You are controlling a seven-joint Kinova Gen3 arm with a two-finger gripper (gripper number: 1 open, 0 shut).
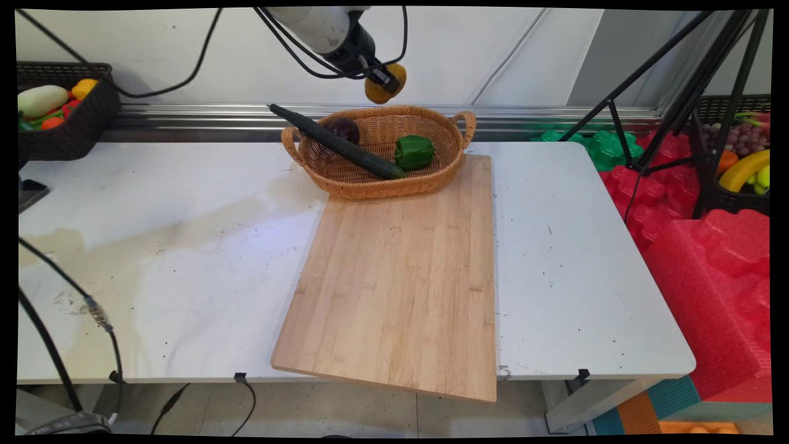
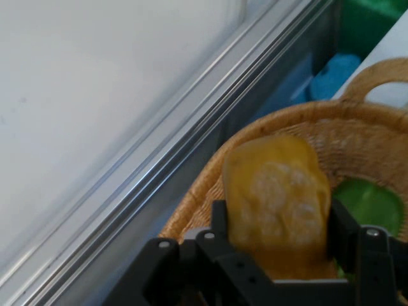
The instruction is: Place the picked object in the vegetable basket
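My gripper [image 1: 386, 82] hangs above the far rim of a woven wicker basket [image 1: 376, 184], shut on a yellow-orange lumpy vegetable [image 1: 377, 92]. In the hand view this yellow vegetable [image 2: 277, 204] fills the space between the two black fingers [image 2: 341, 233], with the basket [image 2: 299, 121] below it. Inside the basket lie a long dark green cucumber [image 1: 339, 145] sticking out over the left rim, a dark purple round vegetable [image 1: 345, 128] and a green bell pepper [image 1: 413, 152]. The green pepper [image 2: 373, 204] shows at the hand view's right.
A bamboo cutting board [image 1: 400, 277] lies on the white table [image 1: 154, 246], touching the basket's near side. A dark basket of produce [image 1: 58, 114] stands at the far left. At the right are a black tripod [image 1: 672, 98], red foam [image 1: 703, 246] and another fruit basket [image 1: 739, 166].
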